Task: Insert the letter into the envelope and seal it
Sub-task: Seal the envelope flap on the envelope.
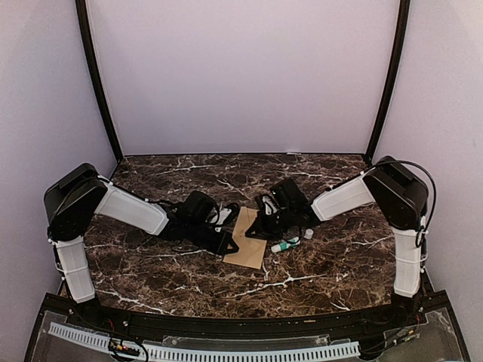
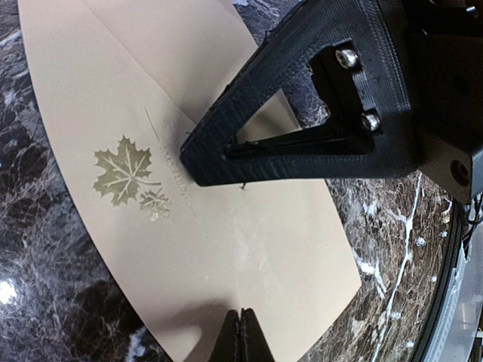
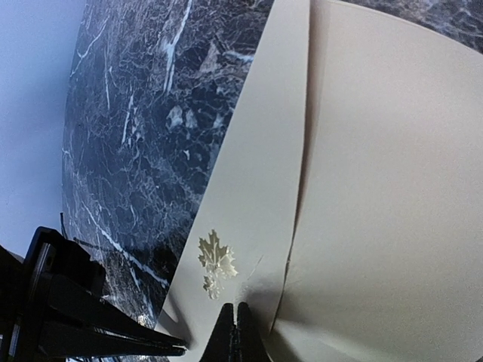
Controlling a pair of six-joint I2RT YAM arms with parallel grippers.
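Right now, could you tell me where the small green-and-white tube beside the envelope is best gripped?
Probably across its middle, from straight above. The tube lies on its side on the table, just right of the envelope, so its long round flanks are the only opposing faces. The right gripper is nearest, but it is shut and must open first.

Mid-table (image 1: 151,264): envelope (image 1: 247,240), flat. Over its 9 o'clock edge: left gripper (image 1: 231,245). Over its 2 o'clock edge: right gripper (image 1: 254,231). Just beside envelope at 3 o'clock: small tube (image 1: 285,245). At the tube's 2 o'clock, near but apart: small cap (image 1: 308,234).
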